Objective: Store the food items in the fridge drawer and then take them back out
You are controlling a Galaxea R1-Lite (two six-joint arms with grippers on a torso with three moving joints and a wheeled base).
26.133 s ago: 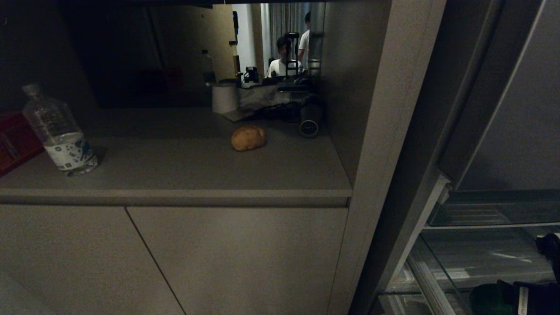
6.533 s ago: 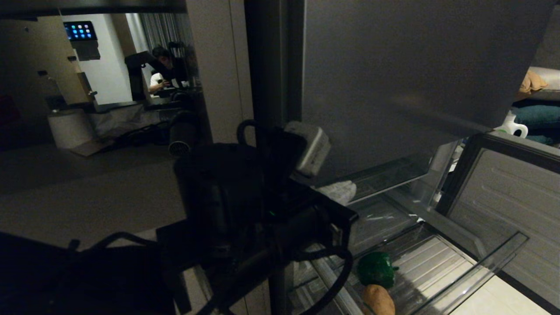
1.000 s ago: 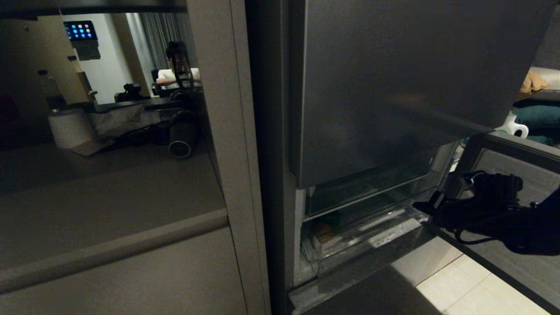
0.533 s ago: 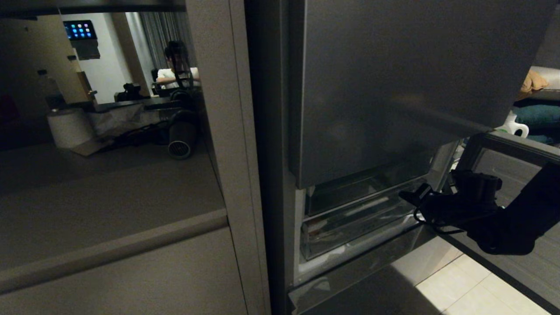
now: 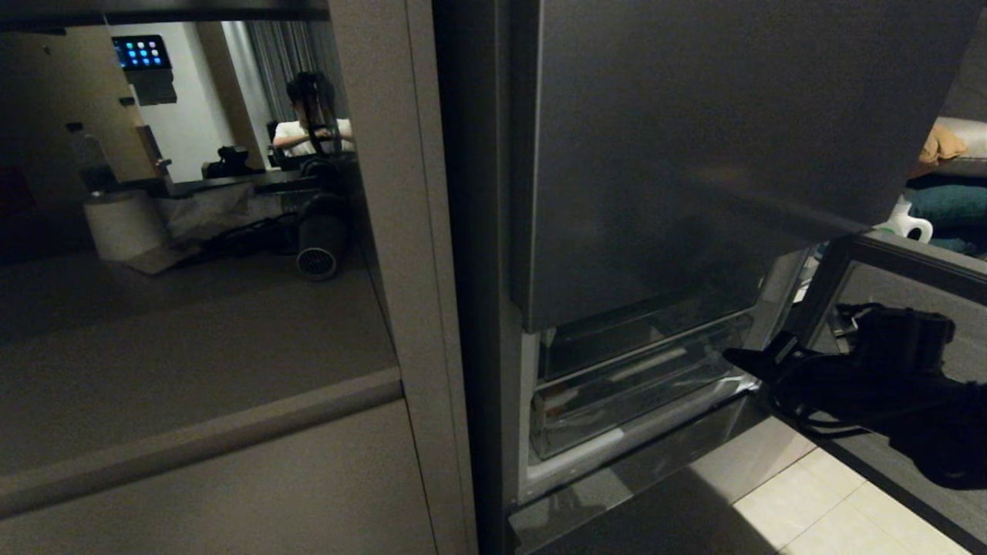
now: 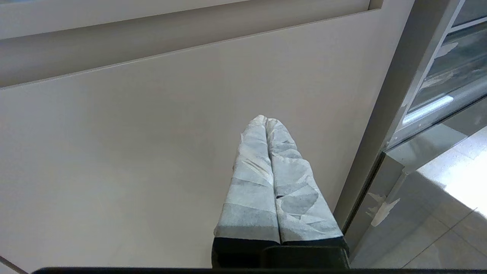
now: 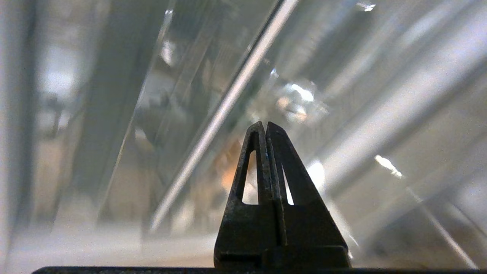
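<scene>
We find the fridge (image 5: 678, 154) with its lower door swung aside and the drawer (image 5: 632, 401) pushed in at the bottom of the compartment, its clear front facing outward and its long axis running across the opening. The potato is not plainly visible; through the glossy front in the right wrist view we note only a faint orange blur just past the fingertips, which may be it, so we judge it to lie inside the drawer, but cannot confirm this.

The right end effector (image 5: 736, 356) sits just beside the drawer's right end, tip pointing toward the clear front. Contact cannot be determined. Its two fingers are pressed together and hold nothing. We judge that pulling the drawer back out falls to this arm, being much the nearer, and that the drawer front lies directly ahead of its tip.

The left end effector (image 6: 266, 121) hangs by the cabinet panel (image 6: 152, 133) beside the fridge, padded fingers together, empty, parked.
</scene>
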